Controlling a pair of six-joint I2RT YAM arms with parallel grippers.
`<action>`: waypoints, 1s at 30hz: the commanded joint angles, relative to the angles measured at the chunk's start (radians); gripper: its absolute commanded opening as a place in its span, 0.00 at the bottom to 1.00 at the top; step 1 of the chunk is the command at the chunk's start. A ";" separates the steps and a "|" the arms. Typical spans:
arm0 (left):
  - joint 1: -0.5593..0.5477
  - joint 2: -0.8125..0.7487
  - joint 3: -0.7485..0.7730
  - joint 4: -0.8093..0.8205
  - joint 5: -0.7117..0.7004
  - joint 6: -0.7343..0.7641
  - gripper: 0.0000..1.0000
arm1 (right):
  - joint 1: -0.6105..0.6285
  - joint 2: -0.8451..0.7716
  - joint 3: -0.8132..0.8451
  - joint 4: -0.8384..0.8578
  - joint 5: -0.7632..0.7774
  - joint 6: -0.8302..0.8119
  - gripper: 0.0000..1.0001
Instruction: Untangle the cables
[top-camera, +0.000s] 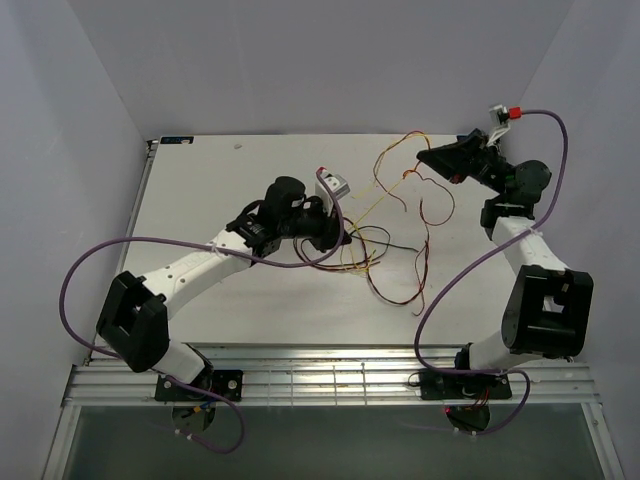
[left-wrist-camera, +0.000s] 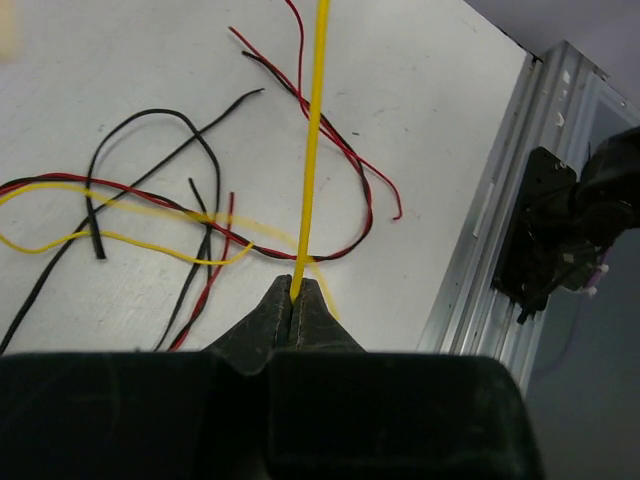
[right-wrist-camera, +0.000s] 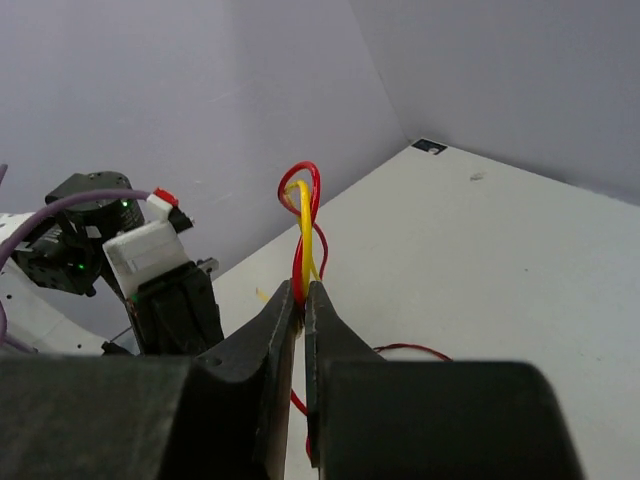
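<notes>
Left fingers (left-wrist-camera: 262, 322) and right fingers (right-wrist-camera: 268, 335) pinch cables (left-wrist-camera: 311, 140).

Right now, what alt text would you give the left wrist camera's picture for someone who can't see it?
The left gripper is shut on a yellow cable that runs taut straight up the picture. Beyond it, loose black, red and yellow cables sprawl and cross on the white table.

White table (top-camera: 230, 300) between pale walls (top-camera: 60, 120); a dark sticker (top-camera: 176, 140) at its 11 o'clock corner, ribbed metal rail (top-camera: 330, 378) at 6 o'clock.
</notes>
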 joint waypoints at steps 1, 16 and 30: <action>-0.040 0.012 0.000 -0.135 0.092 0.074 0.00 | 0.047 -0.011 0.114 0.503 0.123 -0.059 0.08; -0.115 -0.069 -0.011 -0.078 -0.153 0.029 0.00 | 0.326 -0.158 0.229 -0.892 1.093 -0.832 0.08; -0.115 -0.075 0.003 -0.189 -0.576 -0.033 0.00 | 0.319 0.046 0.053 -1.057 0.679 -0.807 0.23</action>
